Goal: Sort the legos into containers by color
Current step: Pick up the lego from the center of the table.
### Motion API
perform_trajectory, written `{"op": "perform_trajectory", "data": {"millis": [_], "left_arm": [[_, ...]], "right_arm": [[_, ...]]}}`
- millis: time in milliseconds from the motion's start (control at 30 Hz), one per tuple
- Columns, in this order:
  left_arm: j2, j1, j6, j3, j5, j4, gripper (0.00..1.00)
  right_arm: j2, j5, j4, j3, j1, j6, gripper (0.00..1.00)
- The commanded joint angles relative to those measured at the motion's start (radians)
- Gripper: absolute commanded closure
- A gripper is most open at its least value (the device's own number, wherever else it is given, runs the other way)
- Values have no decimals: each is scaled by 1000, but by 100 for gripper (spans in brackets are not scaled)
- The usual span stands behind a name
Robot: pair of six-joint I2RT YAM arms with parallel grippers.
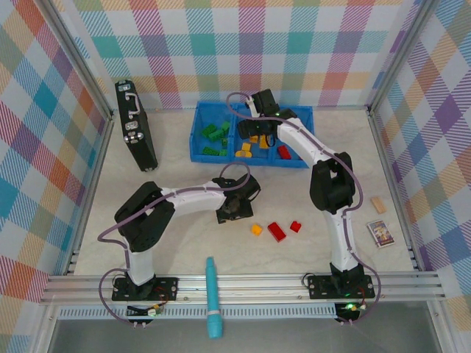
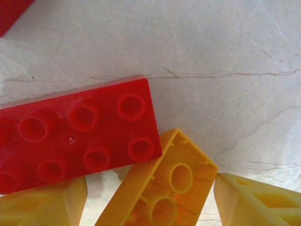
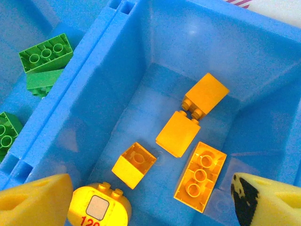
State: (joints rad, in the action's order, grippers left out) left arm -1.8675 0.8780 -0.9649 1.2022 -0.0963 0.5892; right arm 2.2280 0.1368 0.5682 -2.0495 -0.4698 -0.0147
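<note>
Left hand (image 1: 234, 211), fingers apart, straddles an upturned yellow brick (image 2: 164, 183) touching a red brick (image 2: 75, 134) on the bench (image 2: 225, 47). Right hand (image 3: 150, 202), apart, hangs over the tray's (image 3: 89, 84) yellow bricks (image 3: 200, 176); green bricks (image 3: 46, 54) fill the next compartment.

Blue tray (image 1: 199, 157): green legos (image 1: 215, 140) left, yellow legos (image 1: 249, 148) middle, red lego (image 1: 283, 153) right; loose yellow brick (image 1: 256, 229), two red bricks (image 1: 277, 232) nearby.

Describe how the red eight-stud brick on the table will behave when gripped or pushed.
Probably rigid: the red brick looks like hard moulded plastic. Its smooth surface may slip a little in a grip. Lying flat with studs up, it should slide rather than roll or tip.
</note>
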Motion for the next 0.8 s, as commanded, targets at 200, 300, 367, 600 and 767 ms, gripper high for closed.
{"op": "perform_trajectory", "data": {"millis": [200, 300, 367, 600, 767], "left_arm": [[-32, -25, -29, 10, 76, -51, 52], [-36, -24, -31, 10, 89, -55, 61], [-35, -25, -31, 10, 92, -56, 63], [-29, -25, -23, 19, 105, -57, 77], [-11, -26, 43, 115, 82, 14, 79]], "right_arm": [[-33, -7, -14, 3, 27, -7, 12], [-33, -3, -16, 6, 33, -7, 12], [-34, -3, -16, 10, 37, -6, 12], [-33, -2, -18, 7, 52, -5, 12], [-43, 6, -7, 6, 64, 1, 12]]}}
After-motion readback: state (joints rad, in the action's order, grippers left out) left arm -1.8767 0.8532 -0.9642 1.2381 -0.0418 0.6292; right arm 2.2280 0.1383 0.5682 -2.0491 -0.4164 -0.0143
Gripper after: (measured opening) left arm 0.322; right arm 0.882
